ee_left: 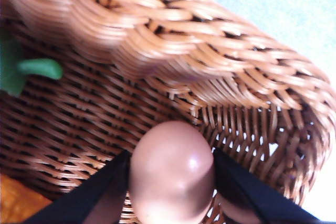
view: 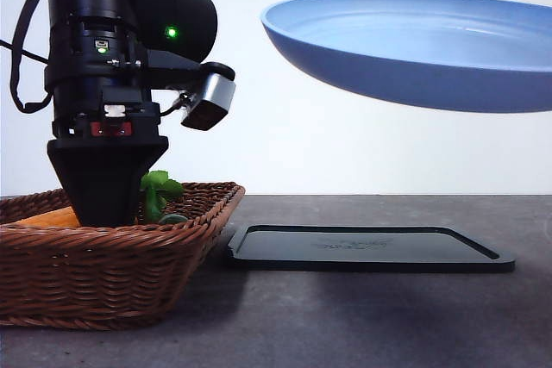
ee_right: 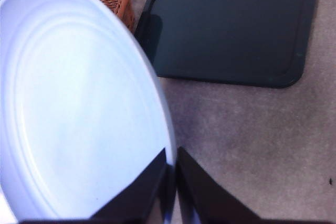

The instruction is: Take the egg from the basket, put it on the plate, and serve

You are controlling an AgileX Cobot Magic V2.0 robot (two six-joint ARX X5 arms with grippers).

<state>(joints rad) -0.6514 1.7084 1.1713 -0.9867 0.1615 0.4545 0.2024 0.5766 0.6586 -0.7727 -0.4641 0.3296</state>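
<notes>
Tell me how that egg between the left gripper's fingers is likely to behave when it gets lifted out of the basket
The egg looks smooth and glossy, so it may slip between the left gripper's narrow black fingers. Its rounded oval shape suggests it would roll if released onto the basket's weave or the plate. It is probably light, and possibly fragile, so a gentle squeeze seems wise.

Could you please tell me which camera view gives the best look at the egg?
The left wrist view: the egg sits close and large between the left gripper fingers, against the basket wall. In the front view the left arm reaches into the basket and the wicker side hides the egg. The right wrist view gives the plate instead.
</notes>
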